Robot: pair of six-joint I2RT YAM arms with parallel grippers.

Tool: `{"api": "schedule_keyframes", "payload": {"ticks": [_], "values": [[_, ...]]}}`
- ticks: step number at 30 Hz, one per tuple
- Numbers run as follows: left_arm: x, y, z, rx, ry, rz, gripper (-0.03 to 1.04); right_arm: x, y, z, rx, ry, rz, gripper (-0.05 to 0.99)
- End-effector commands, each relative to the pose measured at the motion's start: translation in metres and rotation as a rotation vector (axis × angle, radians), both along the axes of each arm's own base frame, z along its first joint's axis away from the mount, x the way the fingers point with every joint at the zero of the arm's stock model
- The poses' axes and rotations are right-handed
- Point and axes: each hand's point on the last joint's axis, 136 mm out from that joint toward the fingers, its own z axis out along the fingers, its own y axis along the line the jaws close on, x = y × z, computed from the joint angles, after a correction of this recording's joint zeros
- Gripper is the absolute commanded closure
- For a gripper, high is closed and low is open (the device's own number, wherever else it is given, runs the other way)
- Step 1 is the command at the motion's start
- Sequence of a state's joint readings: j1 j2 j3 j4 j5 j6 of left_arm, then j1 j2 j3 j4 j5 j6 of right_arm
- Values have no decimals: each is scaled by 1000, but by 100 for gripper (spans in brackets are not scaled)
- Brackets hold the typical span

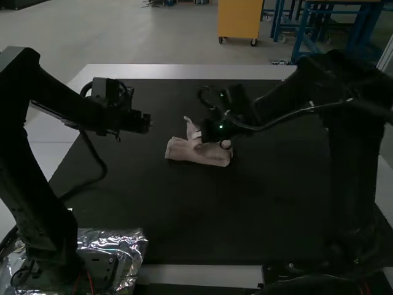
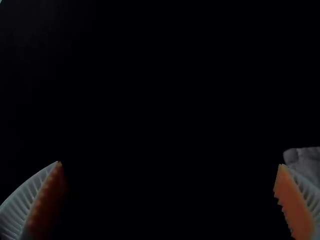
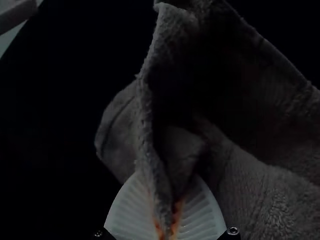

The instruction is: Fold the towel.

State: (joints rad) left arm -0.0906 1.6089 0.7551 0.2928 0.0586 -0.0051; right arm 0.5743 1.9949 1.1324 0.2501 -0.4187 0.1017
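A light pinkish towel point(image 1: 198, 153) lies bunched into a narrow roll near the table's middle, with one corner poking up. My right gripper point(image 1: 207, 136) is over its upper part. In the right wrist view, the right gripper point(image 3: 169, 220) is shut on an edge of the towel point(image 3: 260, 195), which rises in a loose fold between the ribbed fingers. My left gripper point(image 1: 147, 123) hangs to the left of the towel, apart from it. From its own wrist, the left gripper point(image 2: 170, 192) stands wide open with nothing between its pads, and a bit of towel point(image 2: 306, 159) shows beyond one finger.
A black mat point(image 1: 184, 215) covers most of the white table point(image 1: 184, 71). Crumpled silver foil point(image 1: 126, 243) lies around the left arm's base. A cable point(image 1: 98, 169) loops down beside the left arm onto the mat.
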Motion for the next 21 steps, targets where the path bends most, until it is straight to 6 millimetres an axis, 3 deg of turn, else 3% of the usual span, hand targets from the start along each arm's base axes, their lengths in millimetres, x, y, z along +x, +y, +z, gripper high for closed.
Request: {"api": "schedule_keyframes", "payload": {"ticks": [1,6,10,13,14,16,19,21], "values": [[0,11,18,0,-55,30,4,2,20,9,18,-29,25,96],[-3,22,18,3,-58,53,4,2,36,3,24,-33,52,96],[-5,28,19,3,-63,65,4,-7,53,16,82,-17,117,91],[-5,29,22,3,-72,66,4,-7,55,31,108,-17,112,36],[-5,29,24,1,-78,67,4,-7,54,35,108,-28,112,26],[-3,28,28,-1,-96,67,4,-2,46,45,98,-68,85,18],[-1,27,34,-2,-121,65,4,10,31,57,69,-169,41,20],[0,27,34,-2,-124,66,4,14,22,70,98,-227,23,55]]}}
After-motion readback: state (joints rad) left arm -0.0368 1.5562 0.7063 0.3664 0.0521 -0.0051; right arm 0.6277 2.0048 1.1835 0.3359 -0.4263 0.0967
